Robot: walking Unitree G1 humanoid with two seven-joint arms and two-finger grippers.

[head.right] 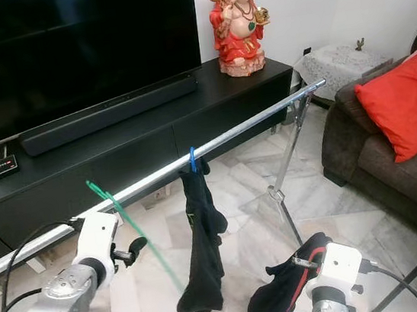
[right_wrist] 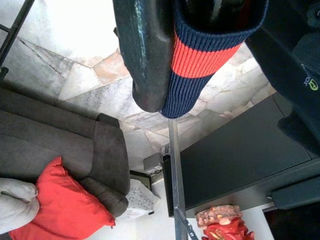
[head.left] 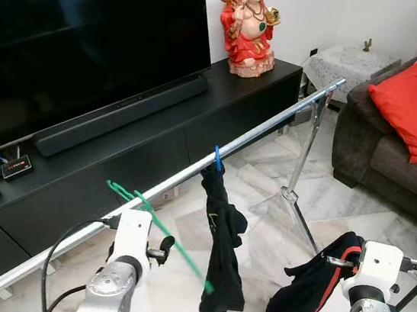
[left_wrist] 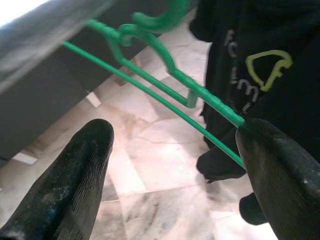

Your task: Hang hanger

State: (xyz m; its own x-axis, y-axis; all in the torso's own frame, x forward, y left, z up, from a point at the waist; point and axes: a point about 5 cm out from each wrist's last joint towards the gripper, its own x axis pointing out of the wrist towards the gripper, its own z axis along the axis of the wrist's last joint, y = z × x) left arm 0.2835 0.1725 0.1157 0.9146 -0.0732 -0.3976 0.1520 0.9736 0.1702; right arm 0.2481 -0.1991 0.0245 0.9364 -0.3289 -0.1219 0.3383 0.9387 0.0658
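A thin green hanger has its hook up at the silver rail and slants down to the right. My left gripper is open just below the rail. Its fingers stand wide apart around the hanger's wire, which rests against one fingertip. A black garment hangs from the rail on a blue hook, just right of the green hanger. My right gripper is low on the right, shut on a dark garment with a red and navy cuff.
Behind the rail runs a long black TV console with a soundbar and a red figurine. A dark sofa with a red cushion stands on the right. The rack's leg reaches the marble floor.
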